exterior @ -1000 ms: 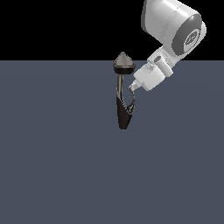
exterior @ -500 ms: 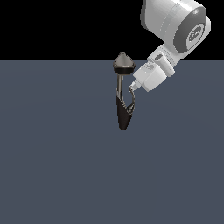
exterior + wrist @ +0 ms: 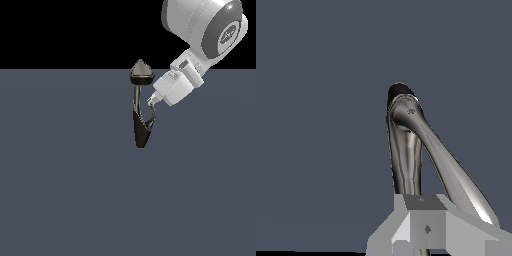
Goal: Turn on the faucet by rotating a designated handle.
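The faucet (image 3: 141, 131) stands in the exterior view as a tapered black body with a thin grey stem and a pointed grey cap (image 3: 142, 73) on top. Its handle (image 3: 151, 118), a slim curved lever, rises along the side toward the exterior view's right. My gripper (image 3: 151, 102) reaches down from the exterior view's upper right, with its tips at the lever's upper end. In the wrist view the fingers (image 3: 426, 222) sit together, with nothing held between them, right over the faucet's glossy metal limbs (image 3: 405, 150). Contact with the lever cannot be confirmed.
The faucet rests on a flat grey-blue surface (image 3: 65, 190) that fills the lower part of the exterior view. Black background lies beyond its far edge. The white arm link (image 3: 205, 25) hangs above, to the exterior view's right.
The arm's upper link has drifted slightly toward the exterior view's right. The fingertips stay by the lever's upper end, and the lever has swung slightly the same way; the rest of the faucet looks the same.
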Motion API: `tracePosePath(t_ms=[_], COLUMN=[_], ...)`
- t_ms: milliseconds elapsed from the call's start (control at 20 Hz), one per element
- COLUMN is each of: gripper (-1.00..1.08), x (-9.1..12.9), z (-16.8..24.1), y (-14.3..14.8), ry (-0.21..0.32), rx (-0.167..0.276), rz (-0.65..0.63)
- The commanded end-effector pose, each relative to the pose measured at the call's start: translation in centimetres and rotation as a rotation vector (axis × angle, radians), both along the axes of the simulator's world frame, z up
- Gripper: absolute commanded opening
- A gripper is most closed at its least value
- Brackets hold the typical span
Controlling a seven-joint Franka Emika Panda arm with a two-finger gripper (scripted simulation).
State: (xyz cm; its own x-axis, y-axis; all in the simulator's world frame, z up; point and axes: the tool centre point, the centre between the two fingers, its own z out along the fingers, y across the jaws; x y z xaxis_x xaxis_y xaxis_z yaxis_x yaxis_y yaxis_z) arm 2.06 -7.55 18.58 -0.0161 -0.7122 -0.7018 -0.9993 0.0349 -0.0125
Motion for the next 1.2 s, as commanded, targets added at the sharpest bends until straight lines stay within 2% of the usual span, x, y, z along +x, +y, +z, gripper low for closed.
tracePosePath(t_ms=[0,550,600,650,1150], gripper=[-1.0,-1.0,-1.0,-1.0,-1.0], x=[-0.9,-5.1,-5.1,-3.9,-6.9], z=[-0.3,-1.3,-1.3,-0.4,-4.8], y=[-0.2,-0.9,-0.9,-0.4,-4.3], ry=[0.005,0.008,0.008,-0.014,0.007], rx=[0.002,0.007,0.007,0.003,0.008], rz=[0.001,0.009,0.009,0.016,0.009])
